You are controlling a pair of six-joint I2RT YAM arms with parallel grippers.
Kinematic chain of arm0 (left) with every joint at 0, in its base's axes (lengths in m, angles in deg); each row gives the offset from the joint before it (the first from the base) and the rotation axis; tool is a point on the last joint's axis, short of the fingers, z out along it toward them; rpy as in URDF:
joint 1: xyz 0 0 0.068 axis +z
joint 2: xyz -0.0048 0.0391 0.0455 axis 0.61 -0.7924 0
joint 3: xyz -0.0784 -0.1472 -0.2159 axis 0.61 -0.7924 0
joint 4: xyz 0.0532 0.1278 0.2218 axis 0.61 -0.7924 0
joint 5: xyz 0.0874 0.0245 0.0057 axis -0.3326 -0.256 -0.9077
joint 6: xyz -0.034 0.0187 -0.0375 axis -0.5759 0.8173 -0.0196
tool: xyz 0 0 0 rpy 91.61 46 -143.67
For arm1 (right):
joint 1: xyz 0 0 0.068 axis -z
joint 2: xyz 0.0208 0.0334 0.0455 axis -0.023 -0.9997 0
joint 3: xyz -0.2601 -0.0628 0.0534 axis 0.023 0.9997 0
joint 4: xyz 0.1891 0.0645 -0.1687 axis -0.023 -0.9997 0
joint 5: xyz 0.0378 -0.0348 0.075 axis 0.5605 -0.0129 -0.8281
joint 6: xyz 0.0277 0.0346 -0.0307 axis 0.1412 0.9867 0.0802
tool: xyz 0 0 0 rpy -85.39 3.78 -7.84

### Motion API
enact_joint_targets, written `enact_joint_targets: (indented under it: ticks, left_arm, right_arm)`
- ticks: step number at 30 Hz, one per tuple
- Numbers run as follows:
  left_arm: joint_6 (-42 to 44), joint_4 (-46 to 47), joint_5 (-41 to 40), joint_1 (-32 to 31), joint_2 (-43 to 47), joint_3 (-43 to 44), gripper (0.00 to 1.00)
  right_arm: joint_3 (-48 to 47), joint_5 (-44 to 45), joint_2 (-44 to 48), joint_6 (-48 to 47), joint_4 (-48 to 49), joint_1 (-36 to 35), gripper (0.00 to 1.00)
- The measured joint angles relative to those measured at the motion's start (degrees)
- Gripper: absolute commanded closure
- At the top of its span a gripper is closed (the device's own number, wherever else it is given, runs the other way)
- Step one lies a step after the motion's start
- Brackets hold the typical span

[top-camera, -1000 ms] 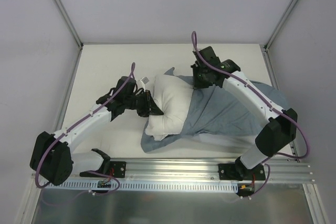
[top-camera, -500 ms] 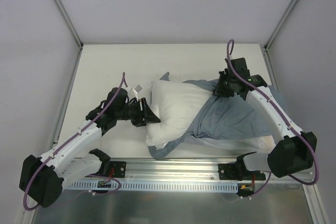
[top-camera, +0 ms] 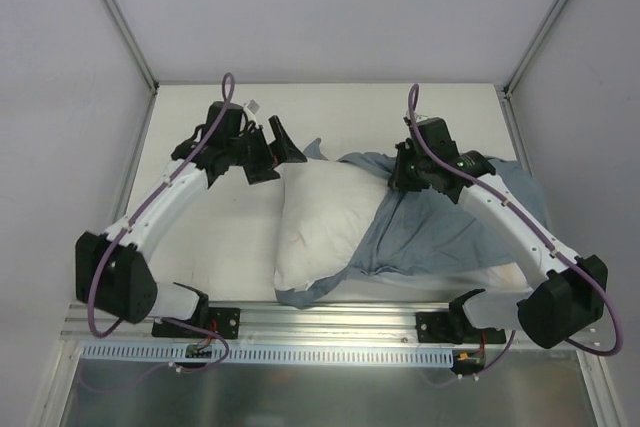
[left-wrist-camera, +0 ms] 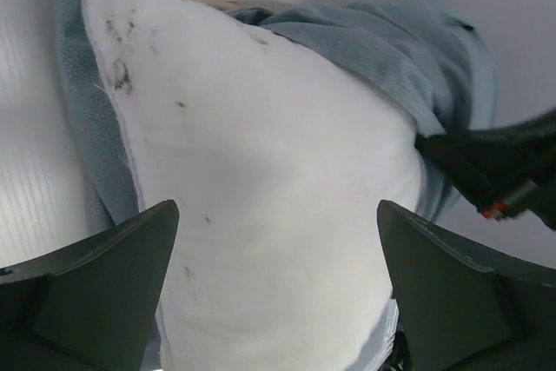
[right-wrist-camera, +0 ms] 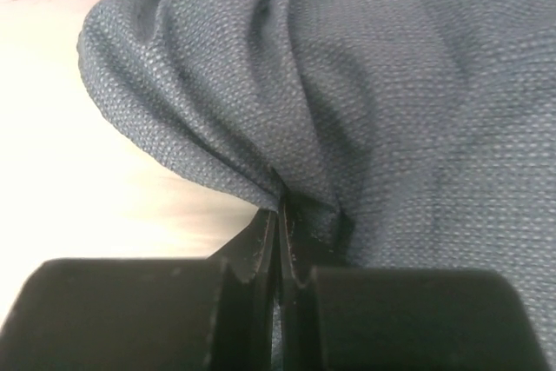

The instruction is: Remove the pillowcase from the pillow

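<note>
Pillowcase (top-camera: 450, 232) is bunching across the right half of the pillow (top-camera: 320, 217), the right gripper (right-wrist-camera: 280, 219) pinching a fold tight; the left gripper (top-camera: 280, 159) is hovering spread wide, empty.

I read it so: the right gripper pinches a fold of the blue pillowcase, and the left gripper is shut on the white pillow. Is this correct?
Not quite. The left gripper is open and holds nothing; the left wrist view shows its fingers wide apart before the pillow. The right gripper does pinch a fold of the pillowcase.
</note>
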Motion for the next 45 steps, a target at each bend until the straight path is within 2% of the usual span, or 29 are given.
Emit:
enact_joint_targets:
  ticks: [7, 8, 9, 10, 11, 15, 17, 19, 20, 21, 24, 27, 31, 35, 37, 41, 45]
  left_arm:
    - [-0.59, -2.12, -1.66, -0.98, -17.79, 4.46, 0.02]
    - [-0.70, -2.47, -1.66, -1.44, -19.10, 4.98, 0.13]
    - [-0.92, -2.69, -1.64, -2.32, -20.48, 5.64, 0.31]
    - [-0.87, -2.95, -1.60, -3.37, -21.68, 6.49, 0.84]
    - [-0.98, -2.97, -1.60, -4.11, -22.27, 7.06, 1.00]
    - [-0.87, -2.45, -1.31, -5.29, -20.85, 7.45, 1.00]
    - [-1.29, -1.92, -1.18, -3.78, -17.35, 5.22, 1.00]
    - [-2.05, -1.99, 0.02, -0.61, -11.93, 2.16, 1.00]
    - [-2.21, -2.32, 0.42, 0.98, -9.55, 1.11, 1.00]
    - [-2.27, -2.99, 0.92, 3.26, -6.62, 0.24, 1.00]
    - [-2.01, -4.59, 2.93, 10.14, -0.31, -0.35, 1.00]
    - [-0.98, -4.90, 4.70, 15.37, 1.92, -0.35, 1.00]
    - [0.28, -5.05, 6.62, 18.93, 1.73, -0.59, 1.00]
    - [1.27, -5.14, 9.49, 18.84, 1.62, -1.25, 1.00]
    - [2.12, -5.38, 10.73, 18.40, 1.62, -1.25, 1.00]
    - [3.41, -5.55, 11.02, 18.36, 1.60, -1.25, 1.00]
    - [4.04, -5.55, 11.85, 18.36, 1.60, -1.25, 1.00]
  right_arm:
    - [0.09, 0.42, 0.02, 0.04, 0.02, -2.03, 0.98]
    - [0.13, 0.85, 0.00, 0.07, 0.04, -2.23, 0.98]
    - [0.20, 1.27, 0.00, 0.07, 0.09, -2.34, 0.98]
    - [0.22, 1.68, -0.02, 0.07, 0.04, -2.40, 0.99]
    - [0.22, 2.25, -0.02, 0.07, 0.02, -2.40, 0.99]
    - [0.22, 3.91, -0.02, 0.02, -0.63, -1.88, 0.99]
    - [0.22, 3.65, 0.04, 0.04, -0.79, -0.52, 0.99]
    - [0.22, 2.80, 0.15, 0.02, -0.98, 0.76, 0.94]
    - [0.20, 2.12, 0.24, 0.07, -0.90, 1.14, 0.87]
    - [0.11, 1.07, 0.28, 0.09, -0.66, 1.25, 0.62]
    - [-1.31, -1.25, 0.28, 0.26, 0.28, -0.04, 0.14]
    - [-5.16, -0.96, -0.02, -1.84, -1.46, -2.78, 0.05]
    - [-9.33, 1.75, 0.35, -3.82, -4.09, -3.37, 0.01]
    - [-10.45, 1.03, 0.61, -4.37, -6.51, 6.27, 0.00]
    - [-12.39, 0.57, -1.14, -4.09, -7.39, 14.95, 0.01]
    - [-19.82, -1.77, -11.43, -1.99, -6.78, 27.93, 0.01]
    - [-23.23, -4.52, -22.69, -0.26, -5.75, 30.01, 0.03]
